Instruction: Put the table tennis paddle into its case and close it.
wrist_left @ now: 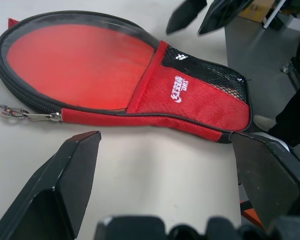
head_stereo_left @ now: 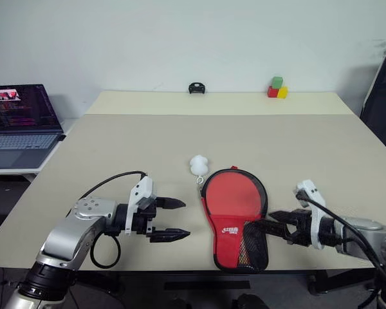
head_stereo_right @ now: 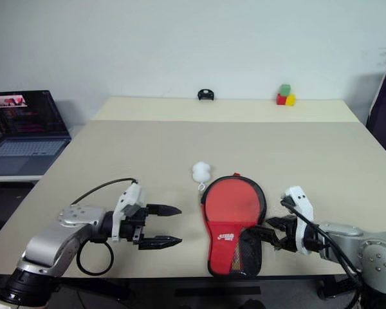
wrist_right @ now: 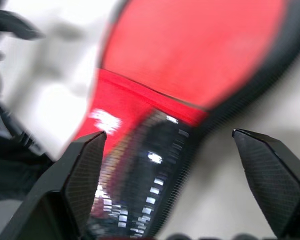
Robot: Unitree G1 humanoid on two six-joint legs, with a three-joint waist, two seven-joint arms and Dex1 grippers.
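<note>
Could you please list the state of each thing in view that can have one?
case: lying flat on the table, red side up, zipped shut.
left pincer: open, beside the case, holding nothing.
right pincer: open, at the case's mesh pocket end, holding nothing.
laptop: lid open, screen lit.

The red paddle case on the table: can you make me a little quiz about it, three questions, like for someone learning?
1. True or false: the case lies red side up on the table.
2. What hangs off the case's zip?
A. a white charm
B. a key
C. a bell
3. Fill in: the left hand and the right hand both have their fingers ____.

Key: 1 true; 2 A; 3 open.
</note>
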